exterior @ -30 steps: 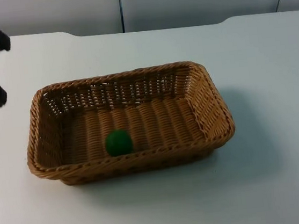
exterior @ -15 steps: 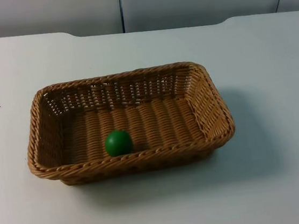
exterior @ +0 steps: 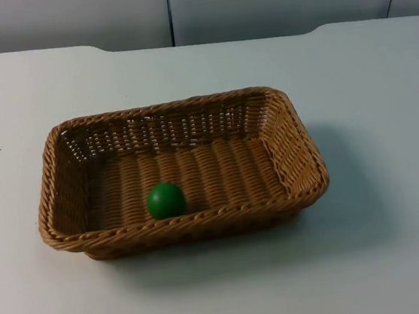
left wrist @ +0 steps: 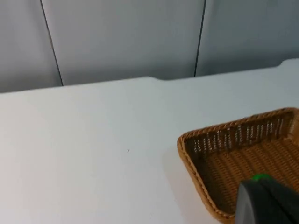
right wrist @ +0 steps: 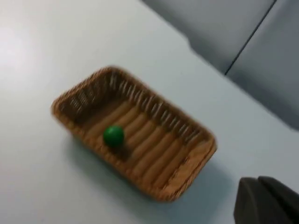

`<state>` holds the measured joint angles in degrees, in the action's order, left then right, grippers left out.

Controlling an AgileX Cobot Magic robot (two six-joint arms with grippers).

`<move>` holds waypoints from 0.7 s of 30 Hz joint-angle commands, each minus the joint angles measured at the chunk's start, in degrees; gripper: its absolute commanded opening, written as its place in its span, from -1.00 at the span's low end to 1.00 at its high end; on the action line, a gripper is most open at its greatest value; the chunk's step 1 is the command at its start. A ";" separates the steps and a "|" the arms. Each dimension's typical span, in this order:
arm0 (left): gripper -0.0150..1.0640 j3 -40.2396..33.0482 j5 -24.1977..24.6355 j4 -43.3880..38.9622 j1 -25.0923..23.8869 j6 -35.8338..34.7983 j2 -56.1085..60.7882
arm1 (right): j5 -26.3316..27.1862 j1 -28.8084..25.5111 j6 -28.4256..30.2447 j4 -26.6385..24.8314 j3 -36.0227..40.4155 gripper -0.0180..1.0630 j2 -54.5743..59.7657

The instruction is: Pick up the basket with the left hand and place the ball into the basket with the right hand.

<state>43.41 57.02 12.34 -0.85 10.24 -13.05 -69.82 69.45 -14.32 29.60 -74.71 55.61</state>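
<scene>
One wicker basket (exterior: 181,171) is sitting flat on the white table (exterior: 369,93), a little toward the table's left side and well apart from every edge, and one green ball (exterior: 166,200) is lying inside it, resting on the woven floor close to the basket's near long wall and toward its left end. Going from left to right, the black arm that was standing at the table's left edge a second ago is no longer over the table, so nothing is touching or lifting the basket; then comes the basket with the ball in it, and then bare table out to the right edge. From the left wrist camera the left gripper (left wrist: 268,203) is showing as a dark fingertip hanging off beside the basket's corner, well back from it, and its fingers are shut on nothing. From the right wrist camera the right gripper (right wrist: 266,200) is hanging high and off to one side of the basket, and it is shut on nothing too. Judging by this, the ball is already delivered and both arms are pulling clear, so the task is looking finished. No brand, label or writing is readable anywhere.
</scene>
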 commanded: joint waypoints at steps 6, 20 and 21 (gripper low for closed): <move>-0.98 -0.24 2.91 0.99 -0.02 3.80 6.63 | 3.00 0.27 -0.43 -10.95 19.40 -0.97 -13.34; -0.98 -9.80 4.19 3.19 2.33 9.02 7.99 | 8.01 0.27 1.04 -18.27 41.23 -0.97 -45.10; -0.98 -10.66 4.19 3.19 2.33 9.29 7.99 | 8.01 0.27 1.04 -18.62 42.56 -0.97 -46.52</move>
<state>34.01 61.27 15.07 1.25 19.04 -5.39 -62.48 69.55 -13.71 11.93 -34.17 11.48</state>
